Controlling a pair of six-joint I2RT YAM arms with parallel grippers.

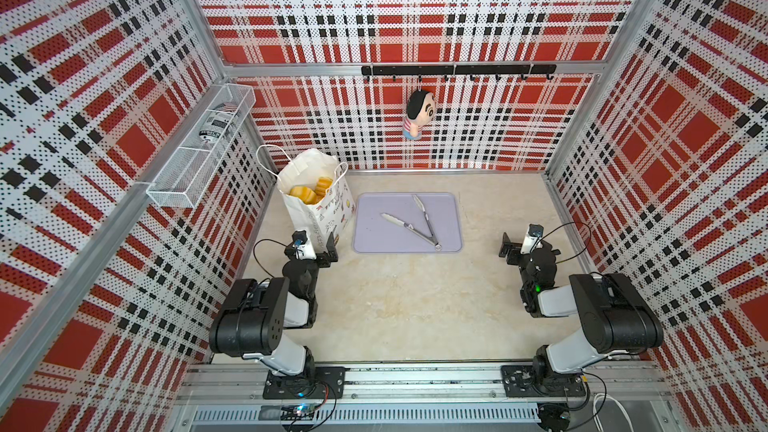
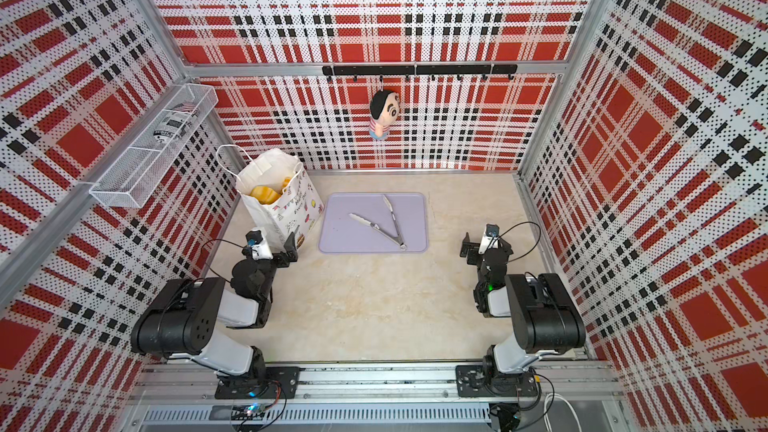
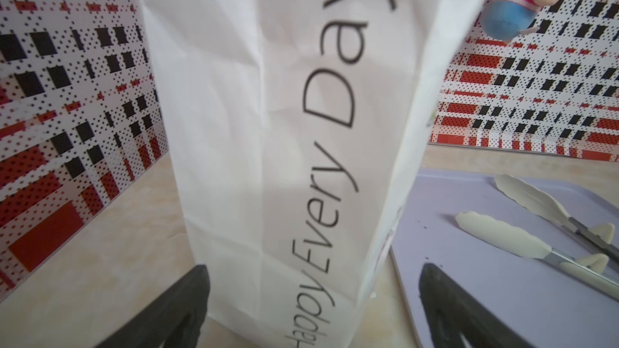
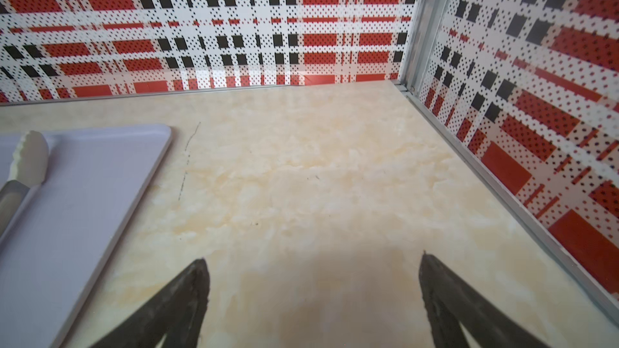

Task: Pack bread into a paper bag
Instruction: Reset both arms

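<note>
In both top views the bag (image 1: 316, 209) stood upright at ten o'clock on the table (image 1: 395, 305), mouth open, with golden bread (image 1: 308, 193) showing inside; how many pieces I could not count. The tray (image 1: 451, 222) at twelve o'clock carried only tongs (image 1: 415, 227), and no bread lay loose on tray or table. The left fingers (image 1: 331, 248) hung at nine o'clock by the bag's foot, the right fingers (image 1: 509, 248) at three o'clock over bare table, apart from the tray

In the left wrist view the fingers (image 3: 182, 309) were spread wide and held nothing; the bag (image 3: 268, 128), lettered side facing, stood just ahead between them, touching or not I could not tell

In the right wrist view the fingers (image 4: 182, 306) gaped wide, empty, over bare table

By my judgement the packing looked done, with nothing visibly left to load
</note>
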